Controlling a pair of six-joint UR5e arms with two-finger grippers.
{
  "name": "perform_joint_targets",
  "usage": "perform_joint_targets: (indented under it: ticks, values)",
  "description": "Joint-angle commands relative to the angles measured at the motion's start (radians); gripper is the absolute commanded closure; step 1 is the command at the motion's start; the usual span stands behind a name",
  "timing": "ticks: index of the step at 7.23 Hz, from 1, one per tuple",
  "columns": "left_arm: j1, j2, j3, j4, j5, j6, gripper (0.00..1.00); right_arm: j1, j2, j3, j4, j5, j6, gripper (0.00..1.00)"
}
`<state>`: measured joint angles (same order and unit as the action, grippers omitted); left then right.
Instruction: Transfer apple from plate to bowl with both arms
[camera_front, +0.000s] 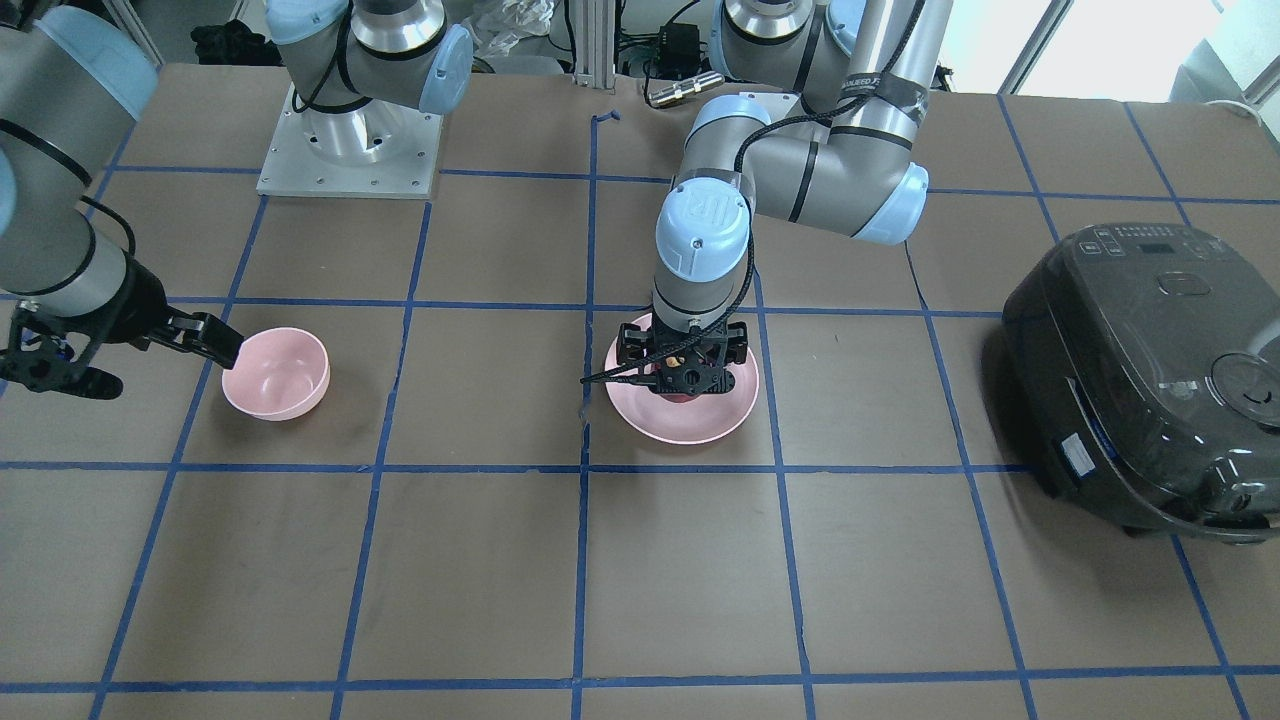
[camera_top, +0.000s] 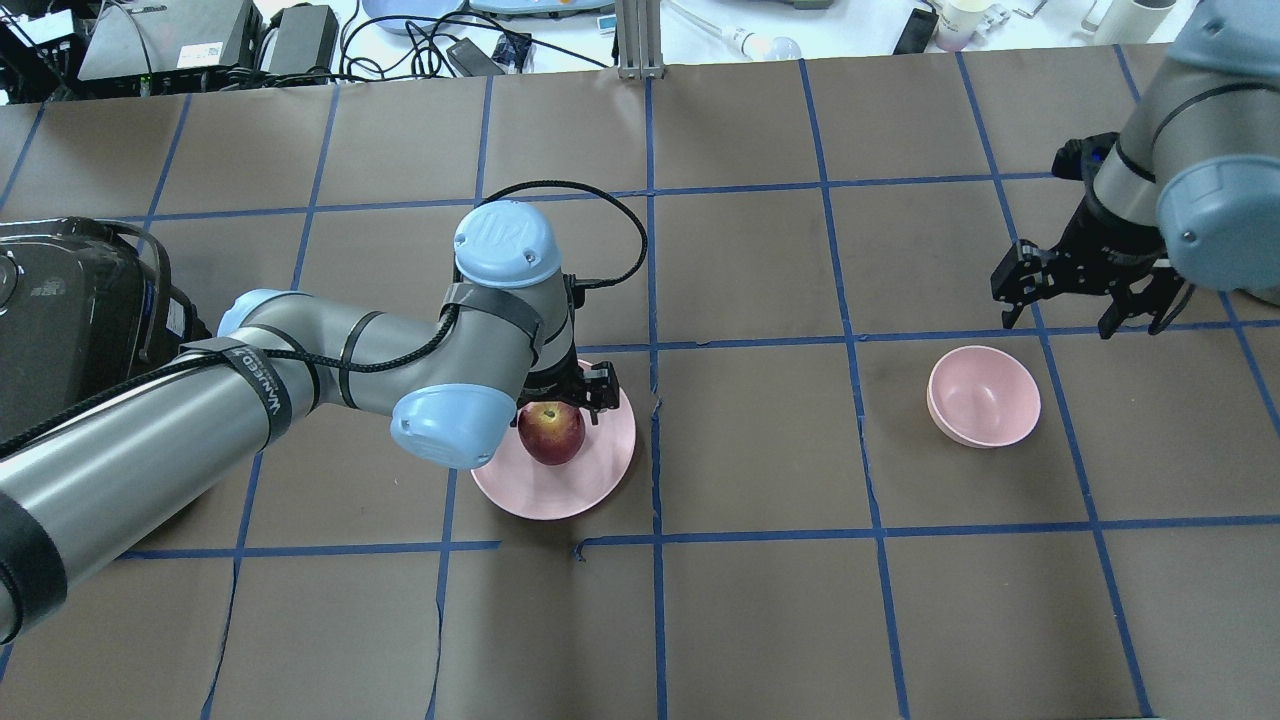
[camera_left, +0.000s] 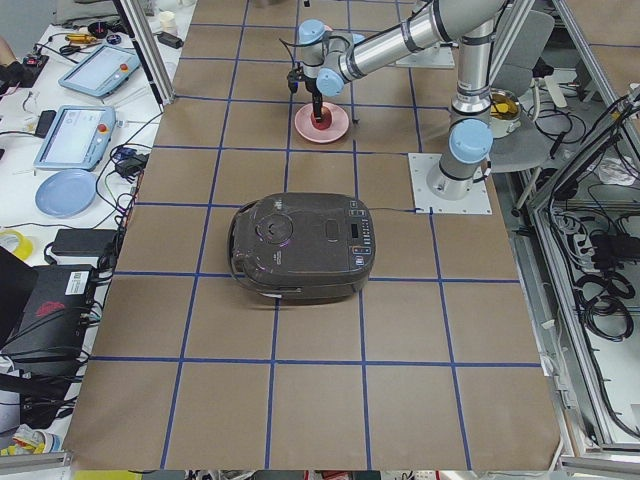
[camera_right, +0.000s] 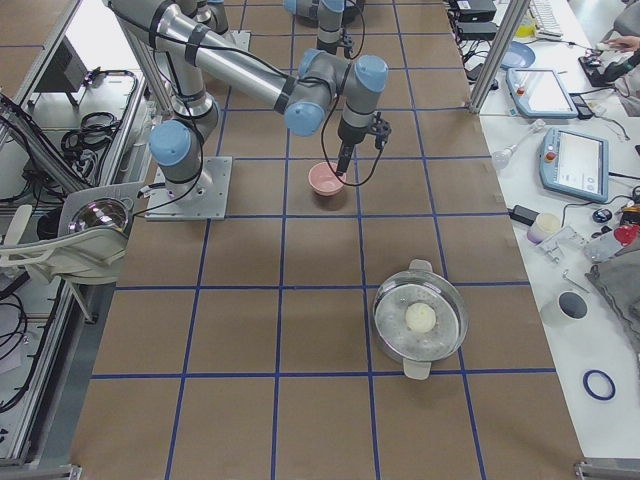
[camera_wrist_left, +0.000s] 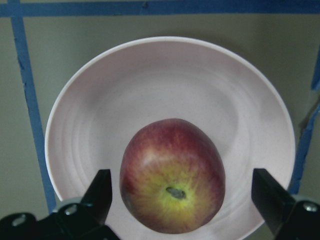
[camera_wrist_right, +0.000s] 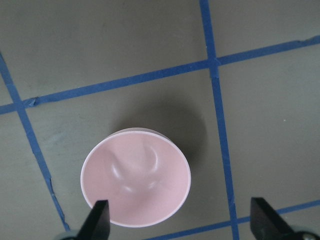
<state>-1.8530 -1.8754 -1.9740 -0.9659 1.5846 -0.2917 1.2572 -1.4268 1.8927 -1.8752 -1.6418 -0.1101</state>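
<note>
Left pincer (camera_wrist_left: 181, 185) open, straddling the apple (camera_top: 551, 432) off-centre on the plate (camera_wrist_left: 150, 85) mid tabletop (camera_top: 760, 620), so one jaw likely touches first and rolls it; right pincer (camera_wrist_right: 180, 212) open beside the bowl (camera_wrist_right: 135, 185) toward the right edge.

The brown table (camera_top: 760, 640), marked with blue tape lines (camera_top: 900, 530), carried the plate (camera_top: 560, 500), the bowl (camera_top: 985, 395), a black cooker (camera_front: 1150, 370) and a steel pot (camera_right: 420, 320).
</note>
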Motion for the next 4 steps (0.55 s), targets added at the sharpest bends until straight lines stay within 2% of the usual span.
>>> perform_joint_targets:
  ticks: [1, 2, 3, 4]
  values:
    - [0.000, -0.014, -0.006, 0.006, -0.001, 0.006, 0.00, -0.001, 0.052, 0.115, -0.146, 0.000, -0.025, 0.00]
    - [0.000, -0.015, -0.006, 0.006, -0.002, 0.023, 0.24, -0.001, 0.069, 0.137, -0.163, 0.002, -0.025, 0.00]
    - [0.000, -0.013, -0.006, 0.006, -0.002, 0.049, 0.54, -0.001, 0.069, 0.141, -0.163, -0.001, -0.026, 0.00]
    - [0.000, -0.010, -0.005, 0.006, -0.002, 0.051, 0.55, -0.001, 0.077, 0.143, -0.165, 0.000, -0.026, 0.01]
